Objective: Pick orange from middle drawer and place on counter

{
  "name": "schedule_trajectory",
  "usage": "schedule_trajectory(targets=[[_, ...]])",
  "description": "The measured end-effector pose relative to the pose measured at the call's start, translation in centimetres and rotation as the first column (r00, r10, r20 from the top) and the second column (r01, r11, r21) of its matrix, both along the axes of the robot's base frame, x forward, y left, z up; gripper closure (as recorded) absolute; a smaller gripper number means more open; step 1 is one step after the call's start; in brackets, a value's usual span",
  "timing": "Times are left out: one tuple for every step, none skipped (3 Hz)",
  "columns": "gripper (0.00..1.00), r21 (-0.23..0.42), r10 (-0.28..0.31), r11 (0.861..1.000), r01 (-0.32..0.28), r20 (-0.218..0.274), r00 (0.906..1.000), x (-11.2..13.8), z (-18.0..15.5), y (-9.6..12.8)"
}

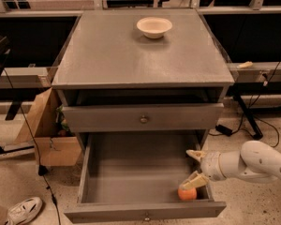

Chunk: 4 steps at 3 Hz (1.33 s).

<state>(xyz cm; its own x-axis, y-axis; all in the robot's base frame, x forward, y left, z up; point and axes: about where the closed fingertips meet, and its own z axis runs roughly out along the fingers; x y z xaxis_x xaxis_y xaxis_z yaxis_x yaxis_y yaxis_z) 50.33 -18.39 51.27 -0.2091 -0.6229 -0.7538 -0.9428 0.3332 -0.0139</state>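
The orange (pixel 187 193) lies in the front right corner of the open middle drawer (pixel 131 172). My gripper (pixel 195 168) reaches in from the right on a white arm, just above and right of the orange. Its two cream fingers are spread apart, one (pixel 195 154) farther back and one (pixel 195 181) touching or just over the top of the orange. Nothing is held. The counter (pixel 122 50) is the grey cabinet top above.
A cream bowl (pixel 154 26) stands at the back of the counter. The upper drawer (pixel 143 118) with a round knob is closed. A cardboard box (pixel 51 135) stands left of the cabinet, and a white shoe (pixel 22 210) lies on the floor at lower left.
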Motion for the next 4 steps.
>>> schedule_trajectory(targets=[[0.39, -0.013, -0.028, 1.0, 0.028, -0.027, 0.9993, 0.4, -2.8, -0.5], [0.36, -0.05, -0.034, 0.998, 0.031, -0.054, 0.998, 0.5, -5.3, -0.3], [0.12, -0.091, -0.031, 0.996, 0.023, -0.086, 0.9958, 0.5, -7.6, -0.2], [0.03, -0.128, -0.035, 0.992, 0.021, -0.113, 0.9929, 0.3, -9.0, -0.6]])
